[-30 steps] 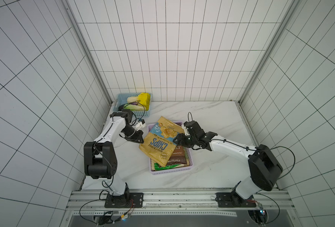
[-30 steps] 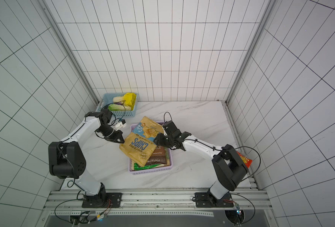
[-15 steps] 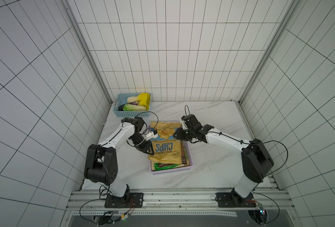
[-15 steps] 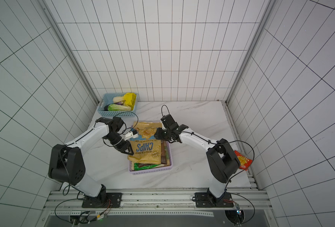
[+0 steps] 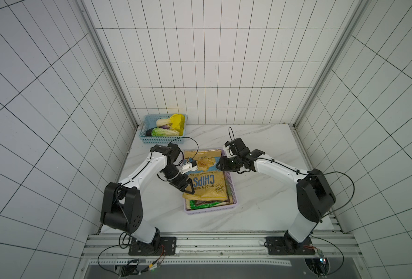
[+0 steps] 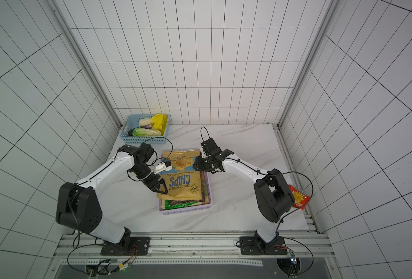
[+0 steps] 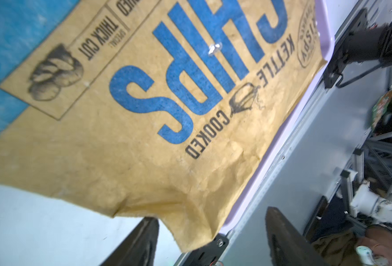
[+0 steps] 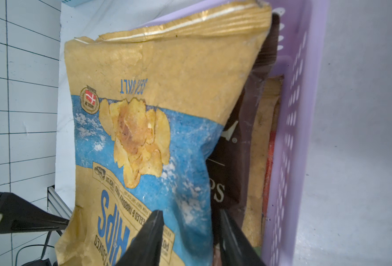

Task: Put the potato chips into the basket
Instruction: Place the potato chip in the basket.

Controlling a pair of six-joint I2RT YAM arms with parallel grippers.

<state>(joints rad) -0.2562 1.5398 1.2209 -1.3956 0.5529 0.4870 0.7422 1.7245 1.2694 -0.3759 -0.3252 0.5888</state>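
The lilac basket (image 5: 211,211) (image 6: 185,210) sits mid-table with several potato chips bags stacked flat in it. On top lies a tan "CHIPS" bag (image 5: 205,181) (image 6: 180,183) (image 7: 144,115) (image 8: 156,92). My left gripper (image 5: 188,189) (image 6: 162,189) (image 7: 212,216) is open at the bag's near left corner, which hangs loose between its wide-apart fingers. My right gripper (image 5: 220,166) (image 6: 196,166) (image 8: 189,210) is part open at that bag's far right edge. Under the tan bag, a brown bag (image 8: 232,138) and a green one (image 5: 200,205) peek out.
A blue lattice basket (image 5: 164,128) of vegetables stands at the back left corner. A small red-orange snack packet (image 6: 298,198) lies at the table's right edge behind the right arm. Tiled walls close three sides. A metal rail (image 5: 212,244) runs along the front.
Both arms carried the tilted tan bag from the basket's left side down flat onto the stack. The left gripper then opened and let go of its corner.
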